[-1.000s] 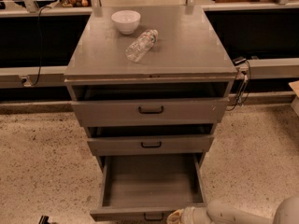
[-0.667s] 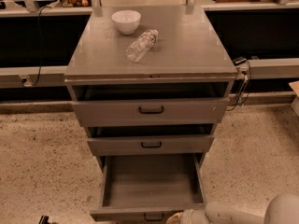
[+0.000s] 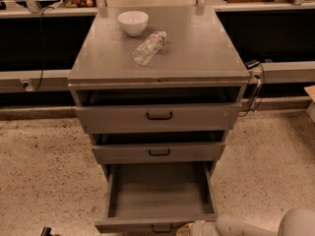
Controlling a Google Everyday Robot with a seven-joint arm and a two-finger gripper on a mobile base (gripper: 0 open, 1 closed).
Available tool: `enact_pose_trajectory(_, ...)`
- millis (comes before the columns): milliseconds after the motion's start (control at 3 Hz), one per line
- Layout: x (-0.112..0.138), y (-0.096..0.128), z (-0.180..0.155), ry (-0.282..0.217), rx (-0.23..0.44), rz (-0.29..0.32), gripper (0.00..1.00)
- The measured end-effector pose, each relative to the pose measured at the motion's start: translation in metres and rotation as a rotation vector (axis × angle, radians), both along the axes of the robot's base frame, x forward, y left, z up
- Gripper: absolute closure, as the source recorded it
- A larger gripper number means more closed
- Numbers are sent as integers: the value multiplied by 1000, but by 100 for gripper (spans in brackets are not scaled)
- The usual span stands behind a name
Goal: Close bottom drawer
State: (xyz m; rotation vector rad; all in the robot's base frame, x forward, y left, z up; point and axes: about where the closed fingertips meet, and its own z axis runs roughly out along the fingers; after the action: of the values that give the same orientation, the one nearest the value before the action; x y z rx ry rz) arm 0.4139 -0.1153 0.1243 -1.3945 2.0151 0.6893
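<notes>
The bottom drawer (image 3: pixel 160 191) of the grey metal cabinet is pulled far out, showing its plain grey interior. Its low front panel (image 3: pixel 147 225) lies at the bottom edge of the view, with the small dark handle (image 3: pixel 161 228) at centre. My gripper (image 3: pixel 189 228) is at the bottom edge, right next to the handle on its right side, at the drawer's front panel. The white arm (image 3: pixel 256 225) comes in from the lower right. The fingers are mostly cut off by the frame edge.
The middle drawer (image 3: pixel 158 152) and the tall top drawer (image 3: pixel 157 116) stand slightly open. A white bowl (image 3: pixel 133 22) and a lying plastic bottle (image 3: pixel 149 47) rest on the cabinet top. Speckled floor lies on both sides. A cable (image 3: pixel 255 90) hangs at the right.
The arm and gripper have shifted slightly, staying by the front panel of the bottom drawer. The drawer stands open about as far as before.
</notes>
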Motion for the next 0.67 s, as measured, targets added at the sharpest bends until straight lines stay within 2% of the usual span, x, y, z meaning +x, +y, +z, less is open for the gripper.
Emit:
enact_pose_trajectory(333, 23, -6, -2, -49, 11, -80, 100)
enact_pose_trajectory(667, 23, -6, -2, -49, 11, -79, 100)
